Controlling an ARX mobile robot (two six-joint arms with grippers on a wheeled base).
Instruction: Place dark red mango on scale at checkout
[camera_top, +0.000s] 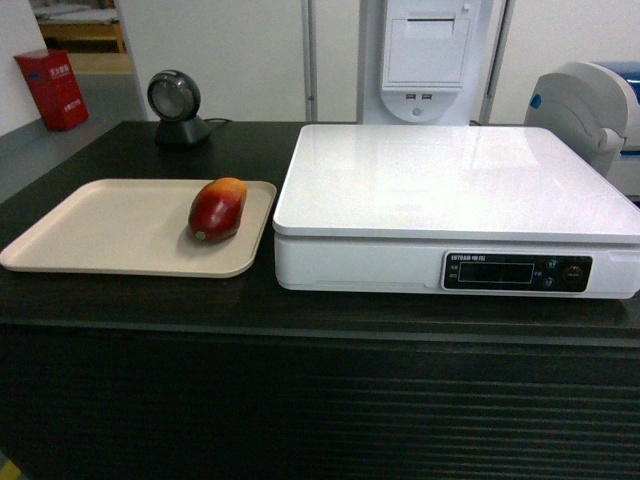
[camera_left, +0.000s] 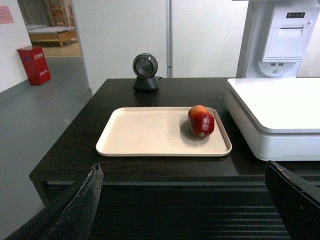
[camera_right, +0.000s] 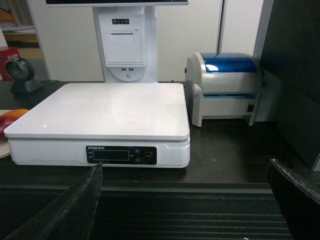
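The dark red mango (camera_top: 217, 208) lies on the right side of a beige tray (camera_top: 100, 230) on the dark checkout counter (camera_top: 320, 310); the left wrist view shows the mango (camera_left: 201, 120) too. To its right stands the large white scale (camera_top: 455, 195), its top bare, with its display strip facing me (camera_right: 121, 154). My left gripper (camera_left: 182, 172) is open, hanging before the counter's ribbed front, short of the tray. My right gripper (camera_right: 185, 172) is open in front of the scale. Neither holds anything. Both are out of the head view.
A round black scanner (camera_top: 178, 108) stands at the counter's back left, and a white receipt-printer stand (camera_top: 427, 55) rises behind the scale. A white and blue label printer (camera_right: 225, 87) sits right of the scale. A red box (camera_top: 52, 88) stands on the floor far left.
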